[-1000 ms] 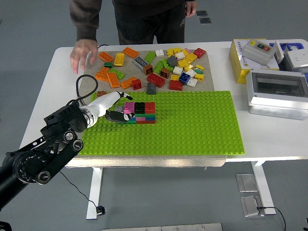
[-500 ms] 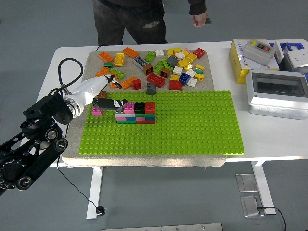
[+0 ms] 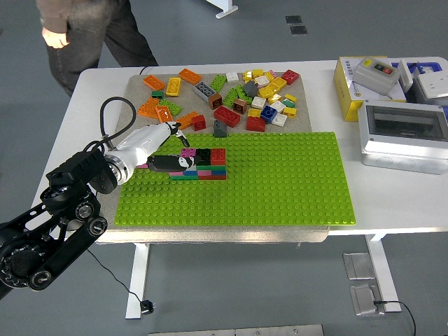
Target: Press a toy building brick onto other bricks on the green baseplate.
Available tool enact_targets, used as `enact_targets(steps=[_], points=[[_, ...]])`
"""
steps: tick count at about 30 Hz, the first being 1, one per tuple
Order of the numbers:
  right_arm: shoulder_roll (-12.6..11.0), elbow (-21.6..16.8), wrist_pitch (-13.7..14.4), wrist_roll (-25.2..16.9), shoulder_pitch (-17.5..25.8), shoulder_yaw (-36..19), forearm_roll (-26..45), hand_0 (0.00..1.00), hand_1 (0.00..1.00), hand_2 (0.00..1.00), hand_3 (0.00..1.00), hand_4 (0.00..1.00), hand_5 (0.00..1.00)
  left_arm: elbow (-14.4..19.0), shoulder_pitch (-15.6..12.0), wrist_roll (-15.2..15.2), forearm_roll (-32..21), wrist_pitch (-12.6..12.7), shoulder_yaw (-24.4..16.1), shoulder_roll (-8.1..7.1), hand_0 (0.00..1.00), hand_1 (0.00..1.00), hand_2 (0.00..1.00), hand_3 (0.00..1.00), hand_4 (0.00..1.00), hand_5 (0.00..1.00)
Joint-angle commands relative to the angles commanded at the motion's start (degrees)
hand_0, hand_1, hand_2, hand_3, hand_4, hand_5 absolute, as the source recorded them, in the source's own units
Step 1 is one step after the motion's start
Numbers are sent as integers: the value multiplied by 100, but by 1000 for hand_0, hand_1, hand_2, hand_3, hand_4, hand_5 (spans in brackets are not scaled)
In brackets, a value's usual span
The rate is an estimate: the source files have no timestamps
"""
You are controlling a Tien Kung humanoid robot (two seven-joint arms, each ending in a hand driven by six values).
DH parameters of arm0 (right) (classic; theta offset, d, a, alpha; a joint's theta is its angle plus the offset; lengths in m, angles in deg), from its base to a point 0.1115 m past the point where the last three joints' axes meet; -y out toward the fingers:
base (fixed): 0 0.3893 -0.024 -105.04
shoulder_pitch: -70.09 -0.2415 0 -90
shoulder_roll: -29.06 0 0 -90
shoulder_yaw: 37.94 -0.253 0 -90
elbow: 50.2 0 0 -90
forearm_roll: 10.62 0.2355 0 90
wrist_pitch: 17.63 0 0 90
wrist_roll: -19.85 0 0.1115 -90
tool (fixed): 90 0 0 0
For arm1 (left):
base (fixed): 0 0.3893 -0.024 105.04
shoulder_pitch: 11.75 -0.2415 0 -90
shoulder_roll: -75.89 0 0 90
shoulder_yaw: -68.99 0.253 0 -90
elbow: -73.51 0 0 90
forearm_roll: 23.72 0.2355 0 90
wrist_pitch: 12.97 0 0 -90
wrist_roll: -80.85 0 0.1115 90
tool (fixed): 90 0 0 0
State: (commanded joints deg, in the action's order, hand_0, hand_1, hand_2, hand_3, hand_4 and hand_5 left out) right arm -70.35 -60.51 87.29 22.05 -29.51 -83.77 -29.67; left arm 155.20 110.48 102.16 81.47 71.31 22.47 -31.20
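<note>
No readable text, label, brand, number or sign found anywhere. Printing on the yellow box (image 3: 346, 87) too small and blurred to make out; red and green buttons on the grey switch unit (image 3: 378, 72) seen without legible marking.

Baseplate (image 3: 280, 182) lies on a mat (image 3: 133, 91) at desk (image 3: 392, 203) centre-front. Brick stack (image 3: 203, 164) sits on baseplate's far-left part. Left hand (image 3: 164, 157) is over the stack's left end, arm coming from lower left. Loose bricks (image 3: 238, 94) lie behind baseplate on the mat. Boxes (image 3: 399, 105) stand at desk's right, far side. Person (image 3: 84, 35) stands beyond desk's far-left corner.
</note>
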Motion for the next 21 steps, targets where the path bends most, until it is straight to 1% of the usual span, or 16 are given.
enact_targets(steps=[11, 21], points=[[3, 0, -5, -6, -18, 26, 46, 706, 702, 713, 706, 405, 818, -302, 31, -144, -20, 128, 35, 85, 998, 965, 957, 639, 807, 670], [7, 0, -5, -3, -25, 11, 46, 706, 702, 714, 706, 405, 817, -492, 47, -206, -93, 172, 52, 113, 998, 962, 951, 639, 807, 665]])
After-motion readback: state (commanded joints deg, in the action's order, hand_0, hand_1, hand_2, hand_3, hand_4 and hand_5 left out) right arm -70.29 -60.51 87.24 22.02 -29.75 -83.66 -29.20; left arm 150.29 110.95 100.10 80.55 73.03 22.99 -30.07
